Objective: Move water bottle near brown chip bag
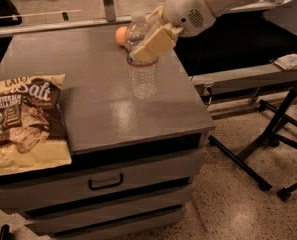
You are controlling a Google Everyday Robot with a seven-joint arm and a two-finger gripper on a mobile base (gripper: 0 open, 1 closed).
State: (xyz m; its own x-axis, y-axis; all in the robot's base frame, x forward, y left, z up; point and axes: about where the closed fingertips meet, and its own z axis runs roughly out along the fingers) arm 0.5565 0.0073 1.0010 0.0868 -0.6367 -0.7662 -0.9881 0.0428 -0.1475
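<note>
Our claw (147, 46) clamped around the water bottle (142, 76)
We hold it upright; an orange (119, 35) sits just behind, the chip bag (24, 119) well apart at the surface's (88, 54) left edge.

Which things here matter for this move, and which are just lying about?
In the job: water bottle, gripper closed on its upper half; brown chip bag at front left.
Lying about: orange behind the bottle; white object on the right ledge.
</note>
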